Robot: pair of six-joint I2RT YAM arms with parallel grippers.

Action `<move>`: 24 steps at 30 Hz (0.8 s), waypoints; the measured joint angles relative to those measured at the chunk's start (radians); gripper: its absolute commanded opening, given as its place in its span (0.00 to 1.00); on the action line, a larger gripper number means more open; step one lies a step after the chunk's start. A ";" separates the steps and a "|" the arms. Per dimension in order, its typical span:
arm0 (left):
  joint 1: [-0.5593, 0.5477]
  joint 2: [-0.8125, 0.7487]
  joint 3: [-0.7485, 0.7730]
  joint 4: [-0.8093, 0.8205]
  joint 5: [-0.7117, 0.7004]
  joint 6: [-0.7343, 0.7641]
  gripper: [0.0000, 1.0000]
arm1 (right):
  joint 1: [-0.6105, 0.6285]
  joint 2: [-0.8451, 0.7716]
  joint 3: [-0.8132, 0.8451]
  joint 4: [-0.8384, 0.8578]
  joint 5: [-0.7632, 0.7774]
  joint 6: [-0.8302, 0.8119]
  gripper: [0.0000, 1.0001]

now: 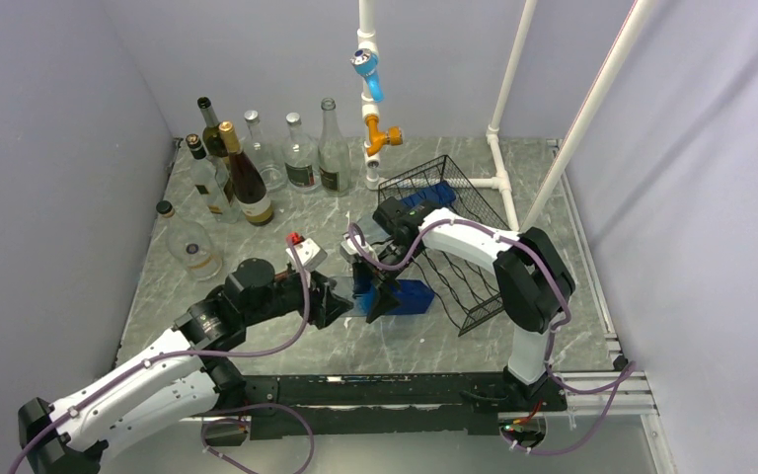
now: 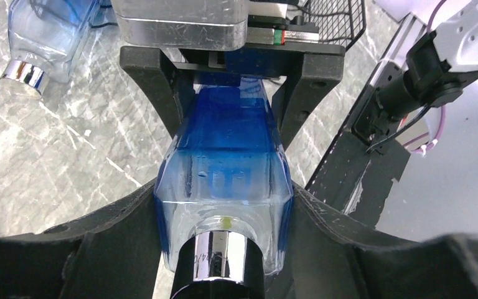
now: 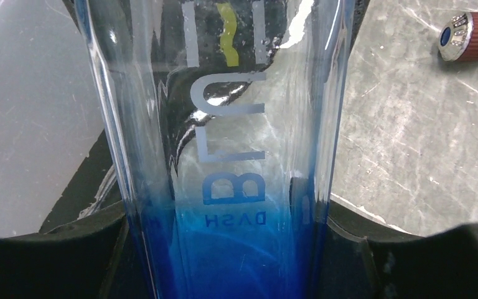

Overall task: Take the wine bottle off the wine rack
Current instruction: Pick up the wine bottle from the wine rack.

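Note:
The wine bottle is square clear glass, tinted blue toward its base, with a chrome neck. It is off the black wire-mesh wine rack, just in front of the rack's left side and low over the table. My left gripper is letting go of its shoulder by the neck, seen from above as the left gripper. My right gripper is shut on the blue part of the wine bottle, seen from above as the right gripper. In the left wrist view the wine bottle runs away to the right gripper's fingers.
Several glass bottles stand at the back left. A white pipe frame rises behind the rack. A blue item lies on the rack's top. Another blue-tinted bottle lies in the rack. A small red-and-silver cap is nearby.

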 measured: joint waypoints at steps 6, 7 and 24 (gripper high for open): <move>0.000 -0.048 -0.061 0.104 -0.016 -0.082 0.89 | -0.001 0.004 0.004 -0.026 -0.005 -0.021 0.00; 0.000 -0.062 -0.069 0.126 -0.026 -0.097 0.96 | -0.001 0.004 0.004 -0.029 -0.005 -0.026 0.00; 0.001 -0.377 -0.248 0.328 -0.165 -0.189 1.00 | -0.025 0.006 0.020 -0.089 -0.039 -0.102 0.00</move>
